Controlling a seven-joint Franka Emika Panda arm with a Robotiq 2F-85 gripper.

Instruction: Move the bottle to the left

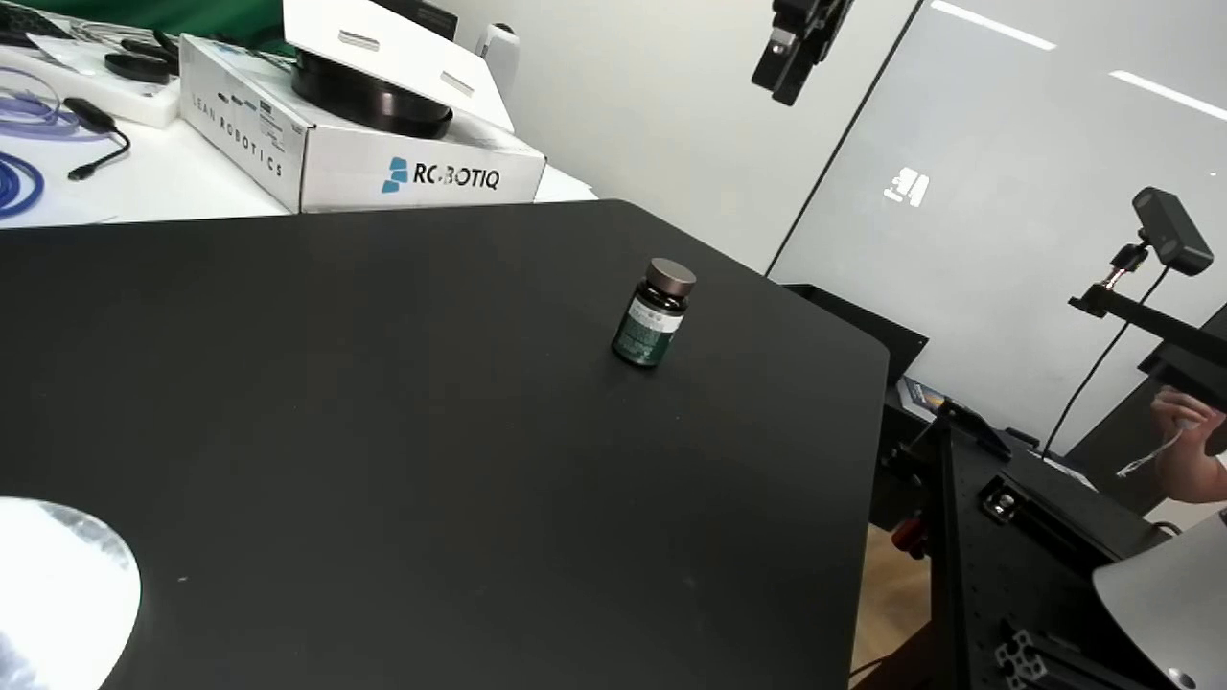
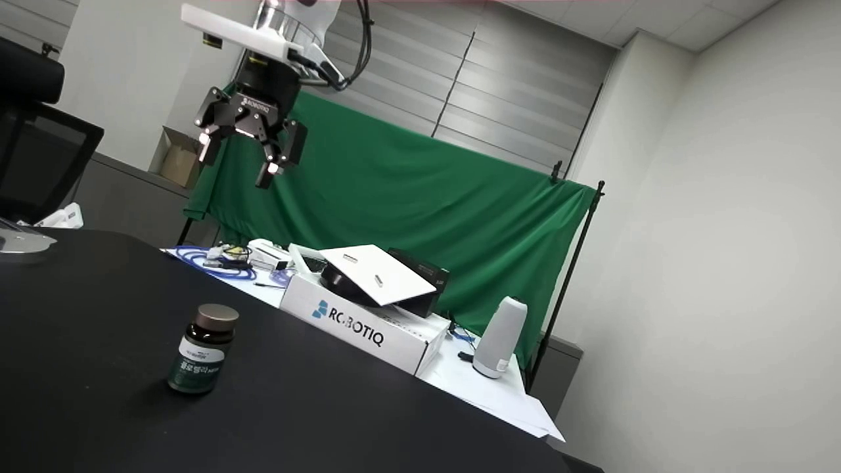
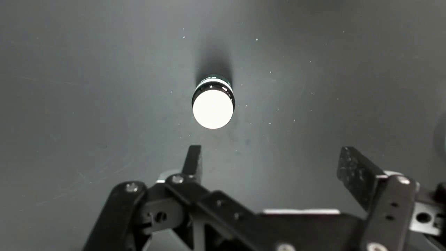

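Observation:
The bottle (image 1: 649, 326) stands upright on the black table (image 1: 383, 412), with a dark green body, pale label band and brownish cap. It also stands on the table in an exterior view (image 2: 199, 361). In the wrist view the bottle (image 3: 213, 104) is seen from above, its cap glaring white, beyond the left fingertip. My gripper (image 3: 271, 150) is open with nothing between its fingers. It hangs well above the table, apart from the bottle, in an exterior view (image 2: 236, 169). Only part of the gripper (image 1: 786, 72) shows at the top edge of an exterior view.
A white Robotiq box (image 1: 422, 177) with a tilted white panel (image 1: 403, 57) on it stands on a white table behind the black one. Blue cables (image 1: 19, 187) lie beside it. A white rounded object (image 1: 57, 594) sits at the black table's near corner.

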